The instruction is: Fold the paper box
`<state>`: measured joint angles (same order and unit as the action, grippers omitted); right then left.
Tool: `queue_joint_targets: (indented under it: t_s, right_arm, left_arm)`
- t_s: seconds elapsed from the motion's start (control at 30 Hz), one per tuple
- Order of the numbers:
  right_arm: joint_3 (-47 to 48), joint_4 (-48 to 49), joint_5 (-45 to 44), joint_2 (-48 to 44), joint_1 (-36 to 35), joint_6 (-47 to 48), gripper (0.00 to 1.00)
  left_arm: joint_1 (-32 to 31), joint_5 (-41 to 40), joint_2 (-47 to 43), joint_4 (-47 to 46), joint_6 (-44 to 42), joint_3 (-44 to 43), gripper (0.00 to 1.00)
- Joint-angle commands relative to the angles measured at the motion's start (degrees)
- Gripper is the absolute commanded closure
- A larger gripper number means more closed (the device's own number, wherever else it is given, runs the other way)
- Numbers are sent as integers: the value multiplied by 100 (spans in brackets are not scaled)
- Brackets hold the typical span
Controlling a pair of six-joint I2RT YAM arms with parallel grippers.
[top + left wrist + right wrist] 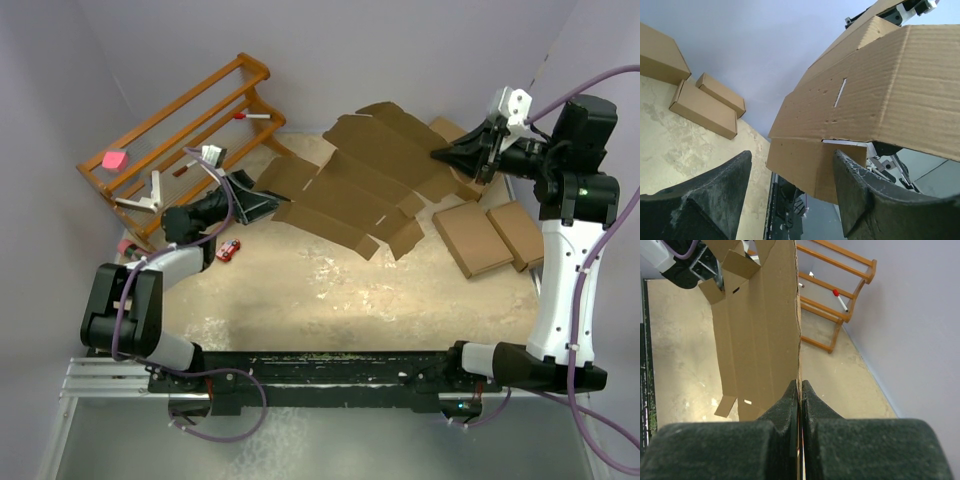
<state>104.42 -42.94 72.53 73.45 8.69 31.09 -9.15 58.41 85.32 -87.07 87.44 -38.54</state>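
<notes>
Above the tabletop [300, 290], the paper box [360, 185] hangs long ways between the arms, its right edge pinched tight in the right tool [440, 155], its left end just in front of the wide-open, empty left tool [268, 203].

The paper box [360, 190] is plain brown with fine corrugated ribbing, the surface [300, 290] mottled beige, the rack [255, 72] orange-brown wood, the small toy [228, 250] red, the fingers [715, 200] matt black.

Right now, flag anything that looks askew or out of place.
The paper box hangs askew, one edge pinched by the right gripper, jaws shut. A small red object lies stray by the left arm.
</notes>
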Motion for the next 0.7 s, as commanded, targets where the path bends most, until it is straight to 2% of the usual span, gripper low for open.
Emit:
queue_joint_targets:
  t_s: [0.0,0.67]
  right_arm:
    - [-45,183,-107,-94,25,-76,100]
    - [-205,456,86,-129,52,-76,100]
  left_arm:
    - [-17,-18,-251,-754,-84,-59,30]
    - [-350,29,-83,-750,-462,3,32]
